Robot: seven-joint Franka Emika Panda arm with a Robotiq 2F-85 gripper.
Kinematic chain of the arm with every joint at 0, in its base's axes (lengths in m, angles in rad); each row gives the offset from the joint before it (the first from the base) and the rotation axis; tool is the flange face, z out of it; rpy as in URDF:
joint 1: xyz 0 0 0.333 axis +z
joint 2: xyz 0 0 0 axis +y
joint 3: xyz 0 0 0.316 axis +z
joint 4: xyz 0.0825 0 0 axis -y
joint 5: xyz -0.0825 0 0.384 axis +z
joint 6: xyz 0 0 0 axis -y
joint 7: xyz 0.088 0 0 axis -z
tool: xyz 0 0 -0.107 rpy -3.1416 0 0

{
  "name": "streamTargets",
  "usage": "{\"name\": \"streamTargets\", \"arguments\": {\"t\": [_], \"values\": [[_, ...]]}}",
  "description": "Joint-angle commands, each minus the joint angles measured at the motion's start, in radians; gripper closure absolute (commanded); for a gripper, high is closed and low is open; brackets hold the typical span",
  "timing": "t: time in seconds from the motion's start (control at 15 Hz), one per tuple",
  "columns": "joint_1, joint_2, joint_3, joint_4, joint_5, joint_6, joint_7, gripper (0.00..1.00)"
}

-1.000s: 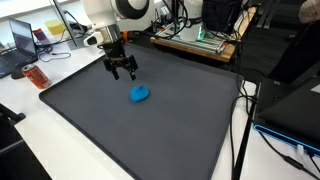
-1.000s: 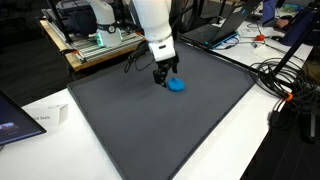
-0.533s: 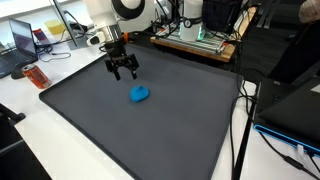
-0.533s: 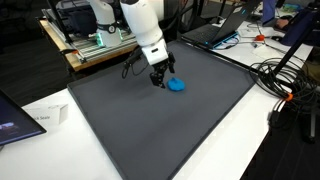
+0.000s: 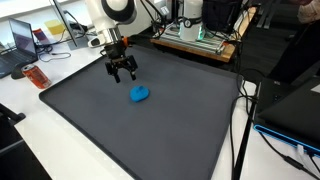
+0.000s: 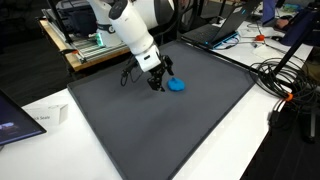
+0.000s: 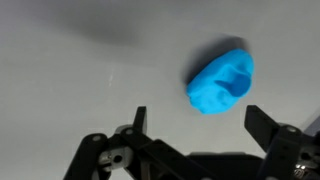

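Note:
A small blue lump lies on the dark grey mat, also visible in the other exterior view as the blue lump. My gripper hangs open just above the mat, a short way to the side of the lump and apart from it; in an exterior view the gripper stands beside it. In the wrist view the blue lump lies ahead of the gripper, off toward one finger, with nothing between the jaws.
The mat covers most of a white table. A wooden board with electronics stands behind it. Cables trail at one side, laptops and an orange object at another, and a dark case close to the mat's edge.
The arm has moved over the last second, lowering the open gripper slightly toward the mat. The lump has not moved.

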Motion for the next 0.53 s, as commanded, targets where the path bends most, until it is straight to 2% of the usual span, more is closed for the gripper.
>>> {"name": "streamTargets", "arguments": {"t": [0.0, 0.47], "values": [[-0.029, 0.031, 0.012, 0.019, 0.148, -0.003, -0.174, 0.00], [-0.004, 0.037, -0.055, 0.014, 0.466, -0.067, -0.478, 0.00]]}}
